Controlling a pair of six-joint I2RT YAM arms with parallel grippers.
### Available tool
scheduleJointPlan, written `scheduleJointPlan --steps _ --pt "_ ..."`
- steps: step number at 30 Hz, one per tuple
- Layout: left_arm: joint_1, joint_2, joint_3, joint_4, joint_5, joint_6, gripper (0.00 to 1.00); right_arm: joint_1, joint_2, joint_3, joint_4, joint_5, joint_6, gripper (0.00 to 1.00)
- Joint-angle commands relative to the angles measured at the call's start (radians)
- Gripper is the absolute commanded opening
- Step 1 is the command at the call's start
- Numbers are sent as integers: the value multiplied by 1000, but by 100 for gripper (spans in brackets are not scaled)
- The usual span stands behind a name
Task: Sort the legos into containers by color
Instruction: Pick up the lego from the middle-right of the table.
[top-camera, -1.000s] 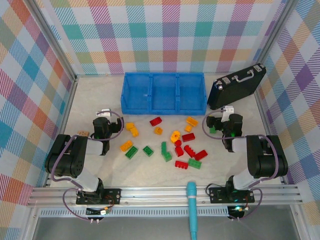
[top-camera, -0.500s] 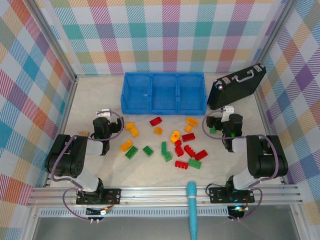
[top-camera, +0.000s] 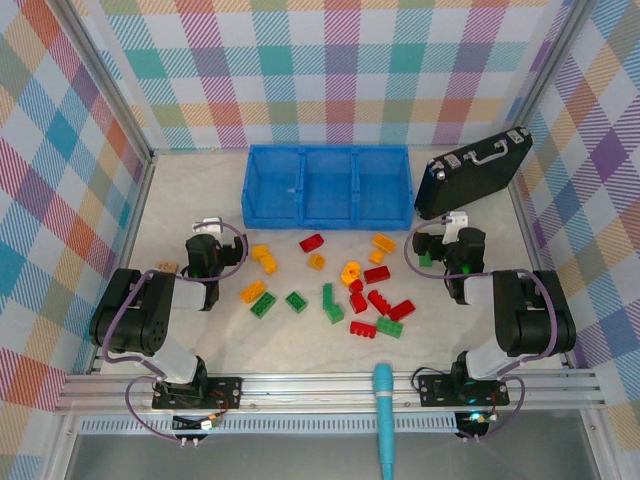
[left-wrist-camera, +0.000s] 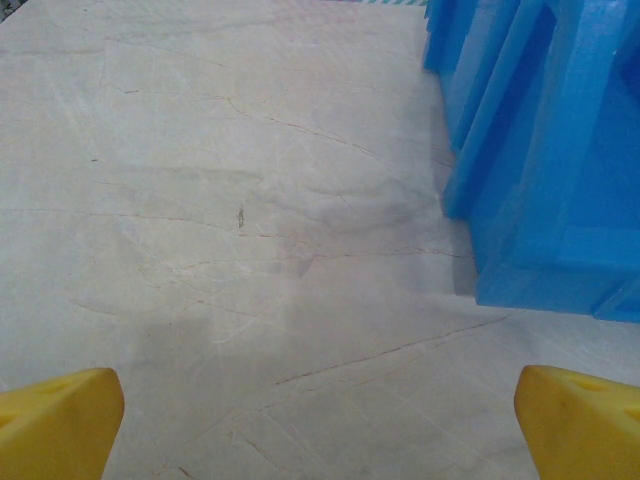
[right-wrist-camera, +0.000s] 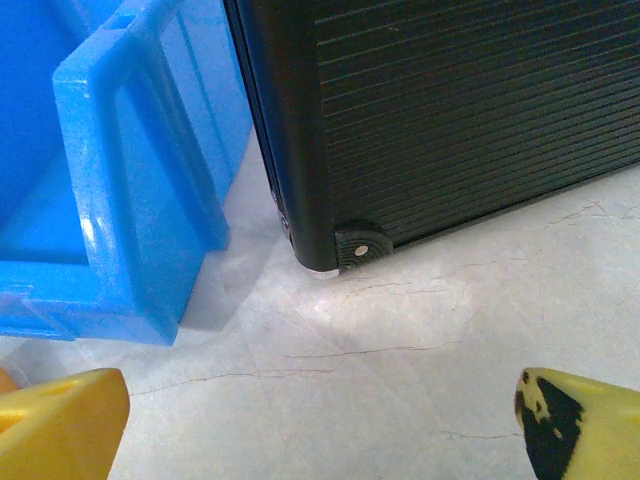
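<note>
The legos lie scattered on the table in front of the bin: red ones (top-camera: 311, 241) (top-camera: 377, 274), yellow-orange ones (top-camera: 265, 256) (top-camera: 252, 292) and green ones (top-camera: 296, 301) (top-camera: 389, 327). The blue bin (top-camera: 327, 187) stands at the back with three compartments, no bricks visible in them. My left gripper (top-camera: 205, 240) rests left of the bricks, open, with bare table between its yellow fingertips (left-wrist-camera: 55, 420); the bin's corner (left-wrist-camera: 550, 150) stands to its right. My right gripper (top-camera: 445, 243) sits right of the bricks, open and holding nothing, its fingertips (right-wrist-camera: 60, 425) wide apart. A green brick (top-camera: 427, 260) lies beside it.
A black hard case (top-camera: 472, 170) leans at the back right, its corner (right-wrist-camera: 350, 245) just ahead of my right gripper, next to the bin wall (right-wrist-camera: 120, 180). A blue-handled tool (top-camera: 383, 420) sits on the front rail. Checked walls enclose the table.
</note>
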Motion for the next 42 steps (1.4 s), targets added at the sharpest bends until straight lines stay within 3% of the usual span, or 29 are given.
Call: scheduleJointPlan --steps 1,10,11,13,18,21,24,32,38,42 --pt "6 0 16 17 7 8 100 4 -4 11 21 -14 7 99" --pt "16 -5 9 27 35 8 100 5 -19 6 19 6 10 99" --pt "16 -29 27 -16 43 11 100 6 -37 6 3 34 25 99" --pt "16 -96 134 -265 32 9 100 6 -85 29 -79 40 26 99" --pt "-36 -228 376 -631 -30 34 100 5 -203 215 -595 33 98 99" --pt "-60 -264 546 -814 19 64 100 5 -203 316 -851 -7 171 99" --pt "-72 -264 716 -951 63 85 100 6 -225 304 -894 -119 185 99" --pt "-73 -225 971 -1124 167 103 100 6 -277 329 -1101 -80 248 100" --pt "-77 -200 1126 -1300 378 155 100 7 -282 315 -1157 -65 284 93" --pt "-83 -243 1130 -1316 379 155 100 7 -233 337 -1160 -53 273 91"
